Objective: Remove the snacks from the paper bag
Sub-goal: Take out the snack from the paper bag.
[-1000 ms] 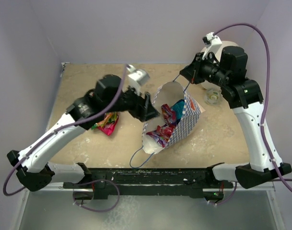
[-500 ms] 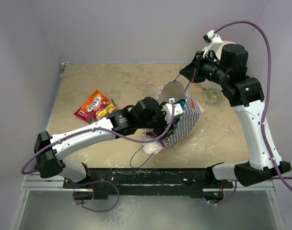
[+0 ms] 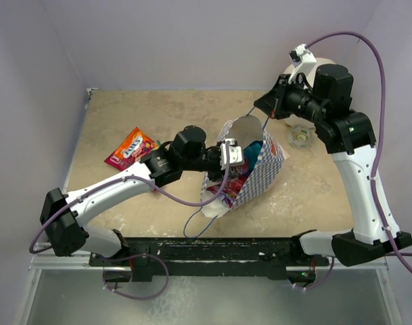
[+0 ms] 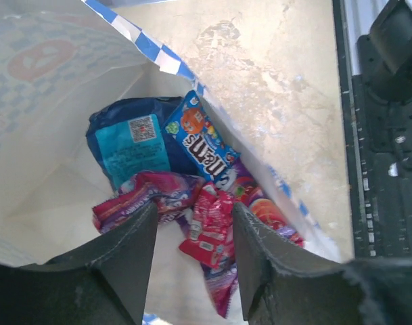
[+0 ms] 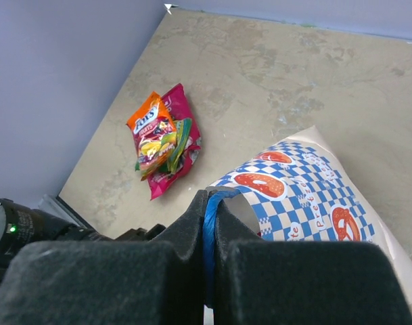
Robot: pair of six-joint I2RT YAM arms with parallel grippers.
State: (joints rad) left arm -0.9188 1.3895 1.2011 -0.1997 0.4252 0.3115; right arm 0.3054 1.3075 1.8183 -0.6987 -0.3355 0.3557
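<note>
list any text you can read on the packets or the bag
"m&m's": blue packet inside the paper bag.
Dark blue packet: QR code and fine print, too small to read.
Orange packet on the table: brand looks like "Amos".
Red lettering outside the bag: unreadable.

The blue-checked paper bag (image 3: 265, 170) lies tilted on the table (image 3: 158, 115), its mouth open. Bright snacks (image 4: 199, 223) are inside, and a few packets (image 3: 130, 150) lie to its left.

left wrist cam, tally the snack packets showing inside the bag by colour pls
blue packets: 2
pink-purple packets: 1
red packets: 1
red-orange packets: 1
total: 5 showing in the paper bag; more may be hidden underneath
</note>
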